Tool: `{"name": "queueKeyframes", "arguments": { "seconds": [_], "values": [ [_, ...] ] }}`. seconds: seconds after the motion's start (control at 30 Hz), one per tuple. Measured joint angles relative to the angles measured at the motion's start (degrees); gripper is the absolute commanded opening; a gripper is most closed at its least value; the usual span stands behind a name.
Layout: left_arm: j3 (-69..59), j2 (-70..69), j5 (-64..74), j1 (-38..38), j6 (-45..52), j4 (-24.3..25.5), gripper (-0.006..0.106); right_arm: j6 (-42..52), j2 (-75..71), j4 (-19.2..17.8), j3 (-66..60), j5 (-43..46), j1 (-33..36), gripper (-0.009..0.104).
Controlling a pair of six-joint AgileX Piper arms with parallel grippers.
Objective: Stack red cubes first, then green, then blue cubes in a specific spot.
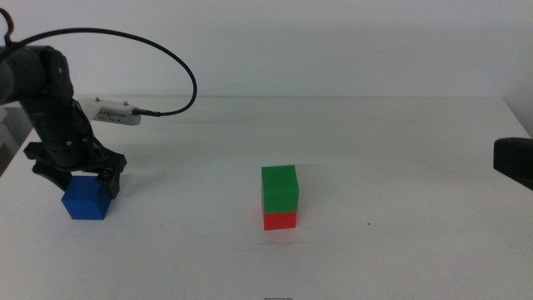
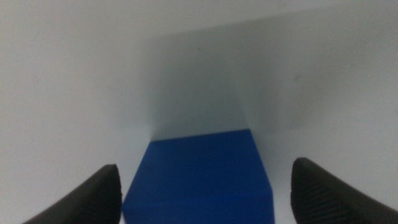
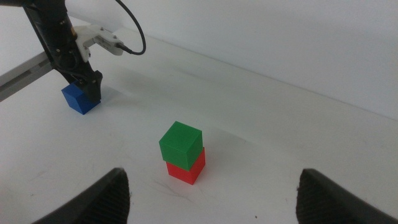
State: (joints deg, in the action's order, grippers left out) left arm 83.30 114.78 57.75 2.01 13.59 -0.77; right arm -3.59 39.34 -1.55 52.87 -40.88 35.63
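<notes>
The blue cube sits on the white table at the far left. My left gripper is open and lowered around it, with one jaw on each side; the left wrist view shows the blue cube between the open jaws of the left gripper with gaps on both sides. The green cube stands on the red cube at the table's middle. My right gripper waits at the right edge, open and empty. The right wrist view shows the green cube, the red cube and the blue cube.
The left arm's black cable loops above the table at the back left. A white tabletop surrounds the two-cube stack. The table's left edge runs close to the blue cube.
</notes>
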Motion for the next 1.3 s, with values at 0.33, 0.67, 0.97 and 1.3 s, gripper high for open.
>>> {"name": "queueKeyframes", "arguments": {
  "seconds": [0.33, 0.67, 0.97, 1.3],
  "values": [
    [0.2, 1.1, 0.3, 0.3, -0.4, -1.5, 0.016, 0.0, 0.0, 0.0, 0.0, 0.0, 0.0, 0.088],
    [5.2, -9.5, 11.8, -5.1, -16.7, -1.2, -0.001, 0.0, 0.0, 0.0, 0.0, 0.0, 0.0, 0.088],
    [14.9, -12.3, 12.9, -26.2, -38.0, -0.2, -0.001, 0.0, 0.0, 0.1, 0.0, 0.0, 0.0, 0.088],
    [23.0, -4.2, 13.1, -38.8, -49.5, 1.8, -0.001, 0.0, 0.0, 0.0, 0.0, 0.0, 0.0, 0.088]
  ]
}}
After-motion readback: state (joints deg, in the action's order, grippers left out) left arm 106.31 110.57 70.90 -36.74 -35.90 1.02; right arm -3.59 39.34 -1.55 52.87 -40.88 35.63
